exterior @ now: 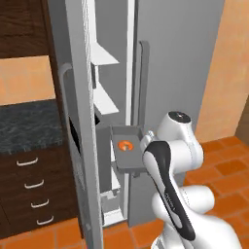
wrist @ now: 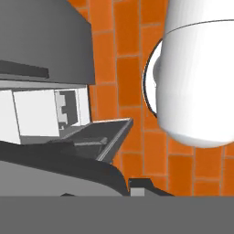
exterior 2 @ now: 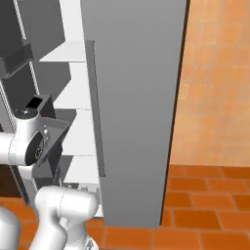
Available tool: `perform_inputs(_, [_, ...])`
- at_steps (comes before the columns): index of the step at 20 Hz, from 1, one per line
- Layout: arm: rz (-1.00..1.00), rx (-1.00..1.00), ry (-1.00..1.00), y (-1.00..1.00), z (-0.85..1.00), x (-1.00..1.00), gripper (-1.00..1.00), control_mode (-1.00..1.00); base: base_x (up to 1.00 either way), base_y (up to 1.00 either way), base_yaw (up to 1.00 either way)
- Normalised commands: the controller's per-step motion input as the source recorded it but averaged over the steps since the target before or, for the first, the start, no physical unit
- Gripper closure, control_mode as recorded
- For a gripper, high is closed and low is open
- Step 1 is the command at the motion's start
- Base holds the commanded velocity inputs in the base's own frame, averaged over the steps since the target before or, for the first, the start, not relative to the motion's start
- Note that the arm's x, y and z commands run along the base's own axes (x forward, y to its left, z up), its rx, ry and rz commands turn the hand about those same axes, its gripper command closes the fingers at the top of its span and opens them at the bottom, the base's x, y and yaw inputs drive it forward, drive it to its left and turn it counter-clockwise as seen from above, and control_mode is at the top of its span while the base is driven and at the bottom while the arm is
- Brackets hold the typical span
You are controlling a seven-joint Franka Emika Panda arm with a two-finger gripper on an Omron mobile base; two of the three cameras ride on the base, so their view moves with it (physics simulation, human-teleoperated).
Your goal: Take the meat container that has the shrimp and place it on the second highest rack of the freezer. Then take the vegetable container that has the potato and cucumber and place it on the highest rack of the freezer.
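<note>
In the left base view, the freezer (exterior: 160, 58) stands with its left door (exterior: 78, 121) swung open. White shelves (exterior: 104, 58) show inside. A dark grey tray (exterior: 127, 154) hangs in the air in front of the open gap, level with the lower shelves. The shrimp (exterior: 125, 144) lies in the tray, small, orange and curled. The white arm (exterior: 172, 160) bends up from the lower right and reaches left to the tray's right edge. The fingers are hidden behind the arm's wrist here, right by the tray's right side. They stand apart, and the tray seems to be held by them at its edge. A dark surface (exterior: 29, 124) with drawers (exterior: 34, 185) sits to the left.

In the right base view, the arm (exterior 2: 29, 141) comes from the lower left and bends toward the white shelves (exterior 2: 73, 102). The dark tray (exterior 2: 49, 134) sits just past the wrist, tilted, in front of the shelves. The closed grey door (exterior 2: 136, 107) stands to the right.

In the hand view, the tray's grey rim (wrist: 105, 137) lies close above the bottom edge, with orange floor tiles (wrist: 132, 68) behind it.
</note>
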Motion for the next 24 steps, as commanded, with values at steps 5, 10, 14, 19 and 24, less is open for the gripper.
perform_inputs(5, [0.0, 0.0, 0.0, 0.0, 0.0, 0.0, 1.0, 1.0, -0.08, -0.69, 0.31])
perform_inputs(10, [0.0, 0.0, 0.0, 0.0, 0.0, 0.0, 1.0, 1.0, 0.66, 0.06, 0.11])
perform_inputs(14, [0.0, 0.0, 0.0, 0.0, 0.0, 0.0, 1.0, 1.0, 0.59, -0.03, 0.02])
perform_inputs(19, [0.0, 0.0, 0.0, 0.0, 0.0, 0.0, 1.0, 1.0, 0.32, 0.31, 0.05])
perform_inputs(24, [0.0, -0.11, -0.15, 0.0, 0.22, 0.83, 1.0, -1.0, 0.0, 0.0, 0.0])
